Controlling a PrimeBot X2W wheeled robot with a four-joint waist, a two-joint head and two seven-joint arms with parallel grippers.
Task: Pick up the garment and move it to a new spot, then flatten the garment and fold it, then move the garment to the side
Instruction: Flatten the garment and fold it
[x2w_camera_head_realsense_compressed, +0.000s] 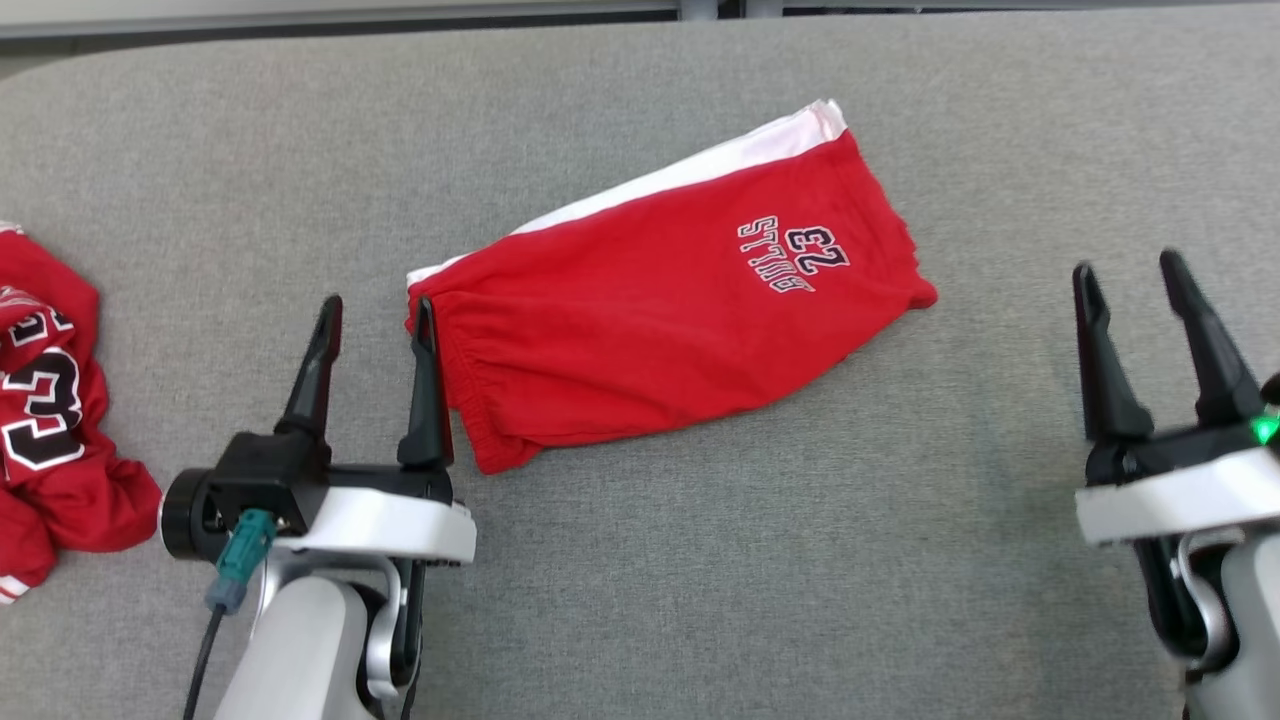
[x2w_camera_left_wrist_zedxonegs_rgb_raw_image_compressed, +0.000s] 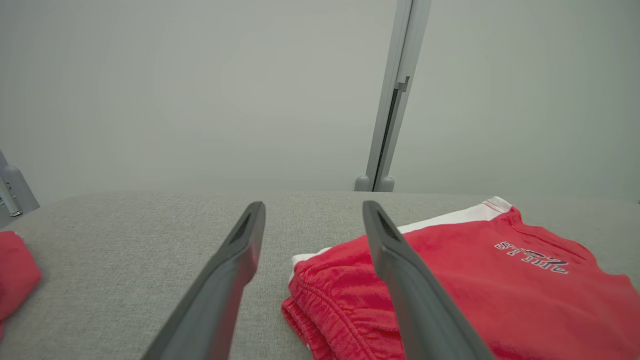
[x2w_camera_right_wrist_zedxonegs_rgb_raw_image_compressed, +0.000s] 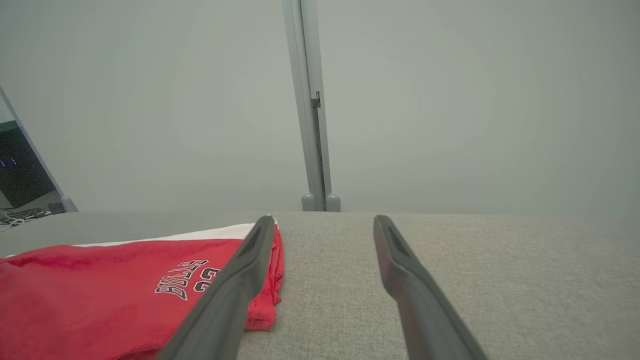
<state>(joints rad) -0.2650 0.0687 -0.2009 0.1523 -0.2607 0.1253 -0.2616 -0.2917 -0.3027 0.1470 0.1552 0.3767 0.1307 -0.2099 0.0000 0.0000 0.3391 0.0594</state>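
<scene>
Fingers (x2w_camera_head_realsense_compressed: 315, 370) of my left gripper (x2w_camera_head_realsense_compressed: 378, 305) wide, empty | right gripper (x2w_camera_head_realsense_compressed: 1127, 265) wide, empty | I see folded red fabric shorts (x2w_camera_head_realsense_compressed: 660, 310) (white side stripe (x2w_camera_head_realsense_compressed: 690, 170)) mid grey cloth worktop (x2w_camera_head_realsense_compressed: 700, 600), just beside left gripper

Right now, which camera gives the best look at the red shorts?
The head view: the red shorts show whole, from above, lettering included. The left wrist view gives their waistband end, the right wrist view their lettered end.
</scene>
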